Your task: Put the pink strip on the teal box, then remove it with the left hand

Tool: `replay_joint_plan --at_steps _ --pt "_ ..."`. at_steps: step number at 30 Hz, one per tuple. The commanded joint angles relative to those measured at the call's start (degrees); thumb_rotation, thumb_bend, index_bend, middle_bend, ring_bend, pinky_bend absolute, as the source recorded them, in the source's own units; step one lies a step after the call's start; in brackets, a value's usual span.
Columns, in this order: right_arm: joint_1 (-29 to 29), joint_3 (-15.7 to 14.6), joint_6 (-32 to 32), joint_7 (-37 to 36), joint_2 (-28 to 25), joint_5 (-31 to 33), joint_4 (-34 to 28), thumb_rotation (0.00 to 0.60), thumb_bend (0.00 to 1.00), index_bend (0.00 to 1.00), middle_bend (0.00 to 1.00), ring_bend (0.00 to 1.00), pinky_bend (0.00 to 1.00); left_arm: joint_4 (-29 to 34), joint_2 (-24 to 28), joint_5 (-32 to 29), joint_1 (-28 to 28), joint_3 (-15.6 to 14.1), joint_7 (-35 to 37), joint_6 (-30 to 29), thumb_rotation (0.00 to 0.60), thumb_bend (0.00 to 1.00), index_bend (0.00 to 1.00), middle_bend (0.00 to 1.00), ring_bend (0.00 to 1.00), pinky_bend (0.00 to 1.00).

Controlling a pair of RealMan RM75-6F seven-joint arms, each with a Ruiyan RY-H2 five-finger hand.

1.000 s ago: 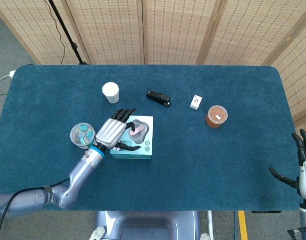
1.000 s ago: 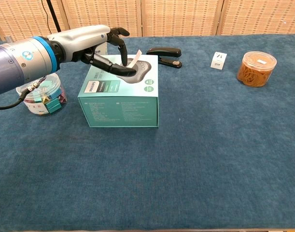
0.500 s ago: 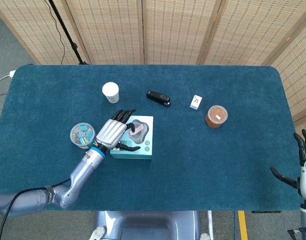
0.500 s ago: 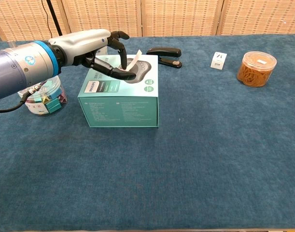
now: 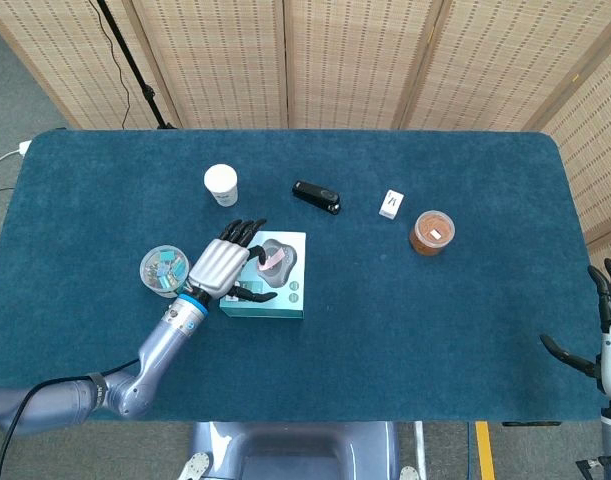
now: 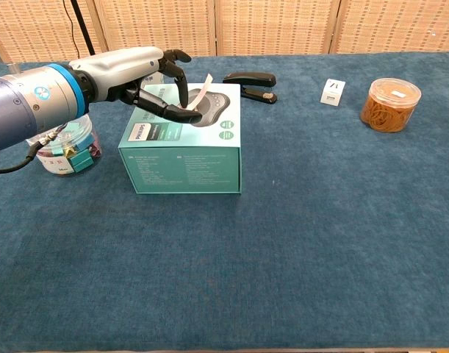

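The teal box (image 5: 293,287) (image 6: 184,158) lies left of the table's middle. My left hand (image 5: 220,265) (image 6: 139,70) reaches over its top from the left. The pink strip (image 5: 269,259) (image 6: 200,93) is at its index fingertip, the thumb well apart from the fingers. The strip stands nearly upright, its lower end at the box's grey picture; whether it still touches the lid I cannot tell. My right hand (image 5: 607,330) hangs off the table's right front corner with fingers spread and nothing in it; the chest view does not show it.
A clear tub of coloured clips (image 5: 163,271) (image 6: 65,151) stands just left of the box. Farther back sit a white cup (image 5: 221,185), a black stapler (image 5: 316,196) (image 6: 250,81), a small white box (image 5: 390,204) (image 6: 332,93) and a jar of rubber bands (image 5: 431,232) (image 6: 389,104).
My left hand has drawn slightly back to the left with the pink strip, whose upper end now stands a little higher. The right hand has not moved.
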State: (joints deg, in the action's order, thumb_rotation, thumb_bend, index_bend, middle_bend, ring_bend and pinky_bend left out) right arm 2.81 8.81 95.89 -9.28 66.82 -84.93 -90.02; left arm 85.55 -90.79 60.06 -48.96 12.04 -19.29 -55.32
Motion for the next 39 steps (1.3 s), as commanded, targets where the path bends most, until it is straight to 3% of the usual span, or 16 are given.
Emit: replay_joint_plan --at_steps 1,39 --pt "-0.02 0.08 -0.09 -0.07 -0.02 0.04 -0.02 0.6 0.0 0.04 0.0 0.0 0.0 0.15 0.32 0.24 0.2 -0.09 0.17 -0.14 0.21 0.0 0.45 0.0 0.0 0.0" --pt "-0.64 0.44 -0.53 -0.7 -0.45 -0.85 -1.1 0.6 0.0 0.03 0.0 0.0 0.0 0.63 1.35 0.38 0.28 -0.53 -1.0 0.28 0.21 0.0 0.46 0.0 0.0 0.0"
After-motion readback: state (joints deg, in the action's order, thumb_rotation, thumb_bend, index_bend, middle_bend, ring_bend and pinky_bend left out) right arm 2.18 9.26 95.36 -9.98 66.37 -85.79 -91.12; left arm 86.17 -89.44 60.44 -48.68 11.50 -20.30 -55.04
